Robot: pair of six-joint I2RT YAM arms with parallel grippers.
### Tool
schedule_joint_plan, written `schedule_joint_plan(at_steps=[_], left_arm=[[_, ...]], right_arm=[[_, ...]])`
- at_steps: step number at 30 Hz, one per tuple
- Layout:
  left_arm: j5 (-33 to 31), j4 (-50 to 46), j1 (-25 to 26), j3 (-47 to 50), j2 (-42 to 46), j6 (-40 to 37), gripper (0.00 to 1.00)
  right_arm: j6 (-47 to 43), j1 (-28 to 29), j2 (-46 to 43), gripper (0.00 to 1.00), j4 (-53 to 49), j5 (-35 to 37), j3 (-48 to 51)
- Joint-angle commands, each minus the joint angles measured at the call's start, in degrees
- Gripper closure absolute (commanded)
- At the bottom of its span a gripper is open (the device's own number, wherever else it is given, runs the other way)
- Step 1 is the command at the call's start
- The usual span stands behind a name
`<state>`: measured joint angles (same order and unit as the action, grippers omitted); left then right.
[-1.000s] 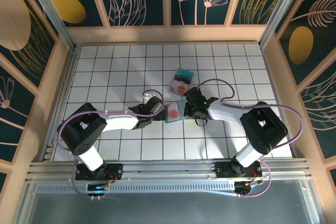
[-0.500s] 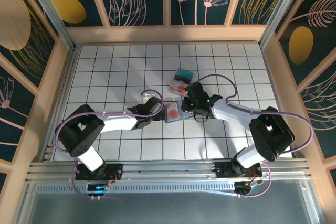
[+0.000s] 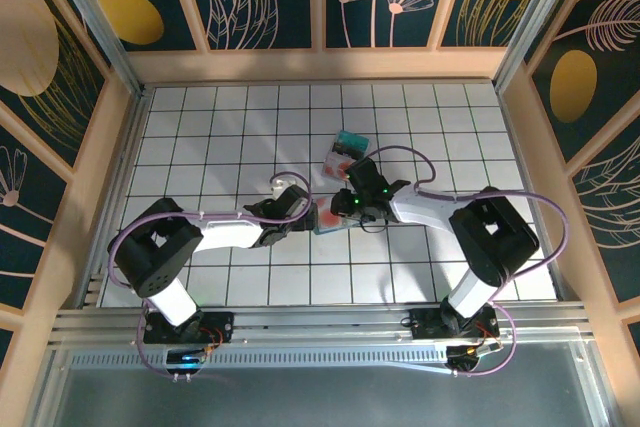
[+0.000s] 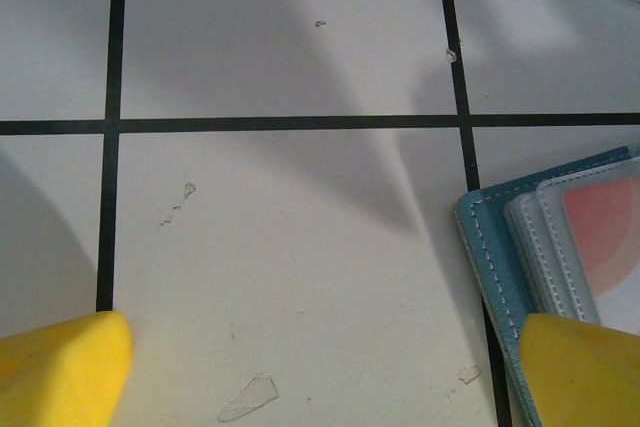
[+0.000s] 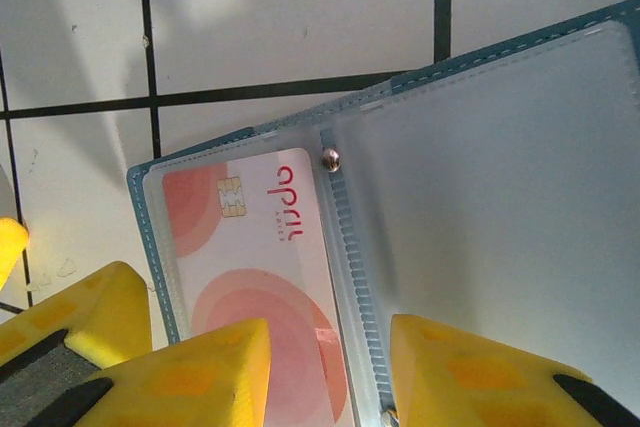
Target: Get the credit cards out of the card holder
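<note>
Two panels of the small slate-blue, soft matte fold card holder (image 3: 326, 228) lie spread flat on the white tiled table (image 3: 220, 127), between our two arms. In the panel nearer the left arm sits a thin whitish-pink plastic tucked card (image 5: 250, 267) with red blotches, a small chip and red lettering. The other panel carries a frosted clear sleeve (image 5: 500, 187), and a ribbed seam with a small metal stud runs between the two.

Our right gripper (image 5: 330, 377) hovers over the card holder with its yellow fingers (image 5: 190, 377) partly apart; one is above the tucked card and the other above the frosted clear sleeve; we see nothing pinched between them.

Our left gripper (image 4: 320, 372) sits just beside the card holder's stitched outer edge, jaws spread wide and gripping nothing, with bare tile between them; its right fingertip (image 4: 580, 367) is at that edge, though we cannot tell whether it touches.

Beyond the card holder, on the side away from the arm bases, a clear plastic case lies near it; a teal part is at its farther end, and whitish-pink with red blotches shows in its nearer part.
</note>
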<state>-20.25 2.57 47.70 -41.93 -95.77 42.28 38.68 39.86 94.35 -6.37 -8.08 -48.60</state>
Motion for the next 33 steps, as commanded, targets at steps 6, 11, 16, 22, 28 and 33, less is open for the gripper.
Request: schedule_joint_plan(at_steps=[6,11,16,22,28,33], left_arm=[[-0.5,-1.0,0.3,0.5,-1.7,0.0,0.01],[-0.6,-1.2,0.3,0.5,-1.7,0.0,0.01],[-0.7,-1.2,0.2,0.4,-1.8,-0.1,0.01],[-0.7,-1.3,0.2,0.3,-2.1,-0.3,0.01],[-1.1,-1.8,0.3,0.1,-2.1,-0.3,0.01],[-1.2,-2.1,0.2,0.0,-2.1,-0.3,0.01]], right_arm=[[-1.0,0.3,1.8,0.65,2.3,-2.2,-1.8],[-1.1,0.3,2.6,0.66,2.6,-2.1,-1.8],[-1.1,0.3,3.7,0.66,3.2,-2.7,-1.7],[-0.9,0.2,3.2,0.73,5.4,-5.4,-1.2],[-0.4,0.0,0.1,0.79,7.4,-7.5,-0.2],[0.5,-0.6,-0.9,0.8,9.9,-9.6,1.3]])
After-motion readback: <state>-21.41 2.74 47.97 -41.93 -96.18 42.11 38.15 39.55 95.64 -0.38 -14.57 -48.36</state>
